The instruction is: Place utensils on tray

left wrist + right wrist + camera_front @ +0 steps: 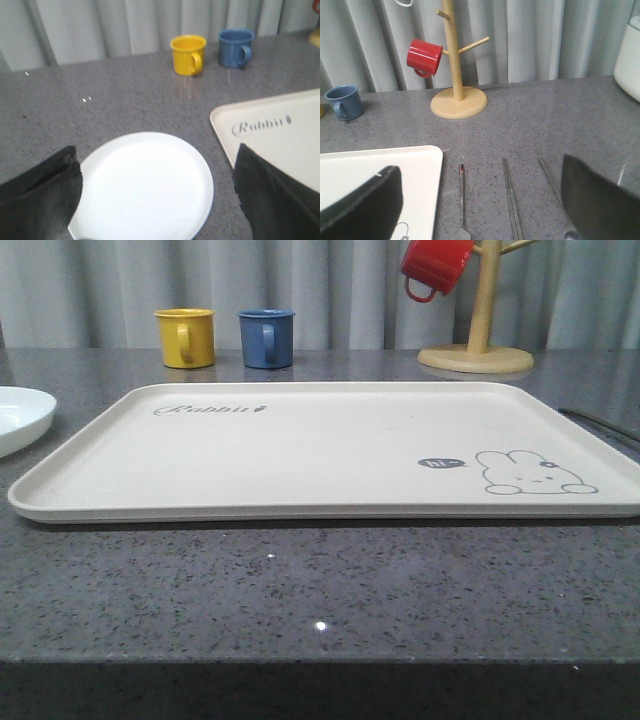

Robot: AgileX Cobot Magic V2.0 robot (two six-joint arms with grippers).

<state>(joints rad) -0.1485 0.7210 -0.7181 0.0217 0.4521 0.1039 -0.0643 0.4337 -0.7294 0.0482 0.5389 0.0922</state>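
Note:
The cream tray point(330, 445) with its rabbit drawing lies bare in the middle of the table. In the left wrist view, my left gripper point(157, 200) hangs open over the round white plate point(145, 187), one finger on either side of it, with the tray corner point(270, 130) close beside. My right gripper point(480, 210) is open above several slim metal utensils lying side by side on the counter just off the tray's edge point(380, 160). These include a fork-like handle point(461, 200), flat chopsticks point(511, 200) and a third handle point(552, 192) partly hidden by a finger.
A yellow mug point(186, 337) and a blue mug point(267, 338) stand behind the tray. A red mug point(435, 265) hangs on a wooden mug tree point(478, 350) at the back right. A white appliance point(630, 55) stands further right. The plate's edge point(20, 415) shows at the far left.

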